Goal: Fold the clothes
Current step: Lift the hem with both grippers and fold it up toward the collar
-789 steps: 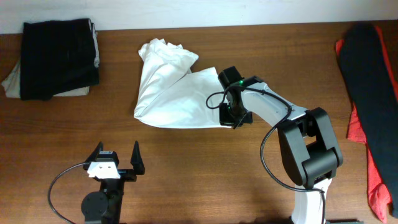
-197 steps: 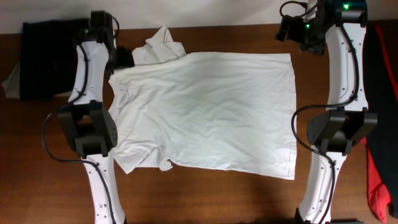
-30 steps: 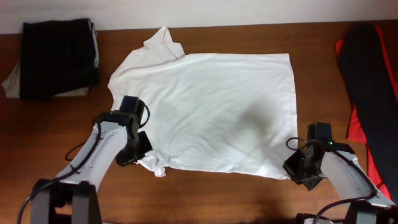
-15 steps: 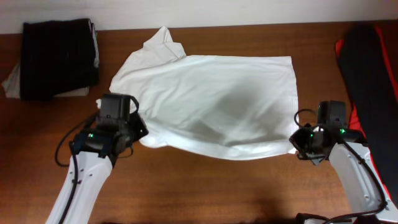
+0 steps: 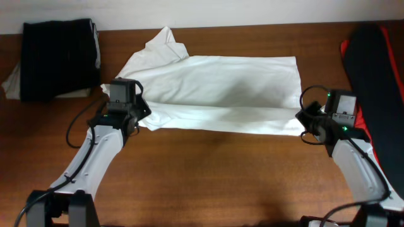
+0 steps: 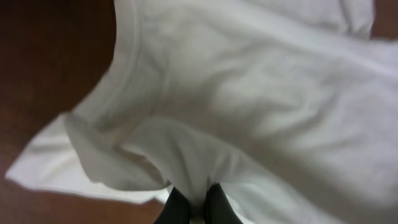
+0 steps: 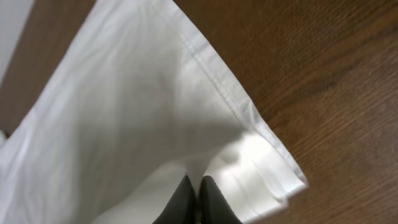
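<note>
Holding the white garment at both ends of its near edge.

Garment: lies across the far middle of the tabletop, spread left to right and wrinkled. Its near edge forms a long straight band running between the two grippers, with a crease line along the top of the band. One sleeve is bunched up at the far-left corner. Whether the near band is clear of the wood cannot be told from overhead.

Left gripper: closed on the cloth at the garment's left end, beside the sleeve. In the left wrist view the dark fingers stand close together with a gathered fold of white fabric pinched between them.

Right gripper: closed on the right-hand hem corner. In the right wrist view the fingers nearly touch, with thin cloth between them; the stitched hem runs diagonally away and bare wood shows beyond it.

Elsewhere: a folded black pile sits at the far-left corner on a pale cloth, close beside the white garment's left tip. A dark garment lies over a red one along the right edge.
</note>
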You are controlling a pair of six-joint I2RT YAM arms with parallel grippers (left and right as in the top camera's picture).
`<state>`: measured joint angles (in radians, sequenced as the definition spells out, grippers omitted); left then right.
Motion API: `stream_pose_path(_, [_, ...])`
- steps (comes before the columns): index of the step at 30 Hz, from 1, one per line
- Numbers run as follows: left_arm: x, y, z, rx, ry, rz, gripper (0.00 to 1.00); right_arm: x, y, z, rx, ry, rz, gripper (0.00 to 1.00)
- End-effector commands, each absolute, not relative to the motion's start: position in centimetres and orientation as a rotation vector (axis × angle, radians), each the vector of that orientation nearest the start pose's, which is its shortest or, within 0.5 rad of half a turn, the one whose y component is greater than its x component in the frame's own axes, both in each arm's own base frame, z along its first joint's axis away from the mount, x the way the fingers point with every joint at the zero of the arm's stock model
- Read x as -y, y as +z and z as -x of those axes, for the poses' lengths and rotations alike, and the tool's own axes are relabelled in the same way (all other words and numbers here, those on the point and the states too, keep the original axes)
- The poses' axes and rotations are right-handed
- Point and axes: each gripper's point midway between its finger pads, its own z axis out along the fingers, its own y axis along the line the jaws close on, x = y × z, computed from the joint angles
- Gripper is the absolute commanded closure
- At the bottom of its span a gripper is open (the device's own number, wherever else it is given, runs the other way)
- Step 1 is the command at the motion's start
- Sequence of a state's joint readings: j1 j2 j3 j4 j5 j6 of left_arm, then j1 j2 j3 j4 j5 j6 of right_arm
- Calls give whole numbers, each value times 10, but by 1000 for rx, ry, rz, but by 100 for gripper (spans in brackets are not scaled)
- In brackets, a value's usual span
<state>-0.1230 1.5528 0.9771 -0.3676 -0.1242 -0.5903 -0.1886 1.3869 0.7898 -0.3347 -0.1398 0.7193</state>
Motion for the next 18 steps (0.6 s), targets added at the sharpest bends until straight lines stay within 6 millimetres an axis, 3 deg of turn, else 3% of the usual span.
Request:
stream_pose_path(1, [22,103,-415,-2355,-135,625,98,34,64,-361,-2369,365,-1037,96])
stream_pose_path(4, [24,103,-431,-2306,-156,617,98,23,48,-375,-2384,380,-994,96])
stream_pose_path(8, [24,96,-456,-2230,-172,611,98,23,52,-389,-2333,384,-959,96])
stream_pose_path(14, [16,64,-461,-2254,-91,640,92,40,60,-399,-2254,282,-969,96])
stream_pose_path(17, [13,50,-462,-2268,-64,649,91,41,66,-406,-2217,287,-954,96])
stream_pose_path(18, [13,43,-463,-2277,-61,650,87,40,66,-410,-2209,291,-942,96])
